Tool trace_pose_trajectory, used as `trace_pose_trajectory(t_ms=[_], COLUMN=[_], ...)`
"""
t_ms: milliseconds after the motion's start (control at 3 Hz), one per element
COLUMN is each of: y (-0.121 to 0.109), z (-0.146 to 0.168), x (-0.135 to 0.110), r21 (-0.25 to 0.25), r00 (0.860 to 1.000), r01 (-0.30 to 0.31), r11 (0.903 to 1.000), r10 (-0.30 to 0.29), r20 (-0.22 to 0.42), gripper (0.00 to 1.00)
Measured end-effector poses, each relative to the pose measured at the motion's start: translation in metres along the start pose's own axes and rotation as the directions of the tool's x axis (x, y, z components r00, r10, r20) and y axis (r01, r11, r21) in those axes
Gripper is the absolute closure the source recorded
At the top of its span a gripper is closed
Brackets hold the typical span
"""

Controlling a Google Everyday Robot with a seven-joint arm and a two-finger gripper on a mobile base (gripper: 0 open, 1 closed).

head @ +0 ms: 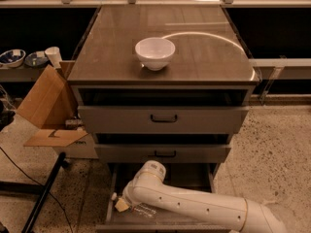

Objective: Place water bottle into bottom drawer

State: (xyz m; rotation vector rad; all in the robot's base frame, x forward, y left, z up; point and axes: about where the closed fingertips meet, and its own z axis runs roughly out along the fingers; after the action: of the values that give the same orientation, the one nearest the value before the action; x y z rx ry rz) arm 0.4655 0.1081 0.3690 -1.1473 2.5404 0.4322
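The white arm (204,210) comes in from the lower right corner and bends left across the front of the cabinet, with its rounded elbow just under the middle drawer. At its end the gripper (120,204) is down inside the bottom drawer (189,177), at the left front of the box. The bottle (144,210) is on its side low in the drawer, just right of the gripper, partly under the forearm. I cannot tell whether the gripper is clamped on the bottle or open. The bottom drawer is pulled well out, and its plain grey inside shows behind the arm.

A black stand leg (43,193) slants across the speckled floor (277,149) to the left of the drawer.

Above the arm is the middle drawer (126,153), a narrow grey front with a black handle. Over that is the top drawer (116,119), taller, with its own black handle and a dark gap above it. Each front stands a little further back than the one below.

An open cardboard box (46,106) leans beside the cabinet on the left, one flap lying flat.

A white bowl (155,53) stands upright near the middle of the cabinet top (112,47). A pale arc of light (214,38) curves across the surface to the bowl's right.

On a low shelf at far left are a white cup (52,56) and two small patterned dishes (12,57).
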Motion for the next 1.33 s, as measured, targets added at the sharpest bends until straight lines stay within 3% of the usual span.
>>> trace_pose_trajectory(t_ms=[667,1333], y=[-0.064,-0.11], z=[0.019,0.04], x=[-0.008,-0.019], r21=[0.123,0.171], r00=[0.994,0.989], r01=[0.013,-0.02], r11=[0.9923,0.9851], r10=[-0.026,-0.005], r20=[0.102,0.146], gripper=[1.0,1.0])
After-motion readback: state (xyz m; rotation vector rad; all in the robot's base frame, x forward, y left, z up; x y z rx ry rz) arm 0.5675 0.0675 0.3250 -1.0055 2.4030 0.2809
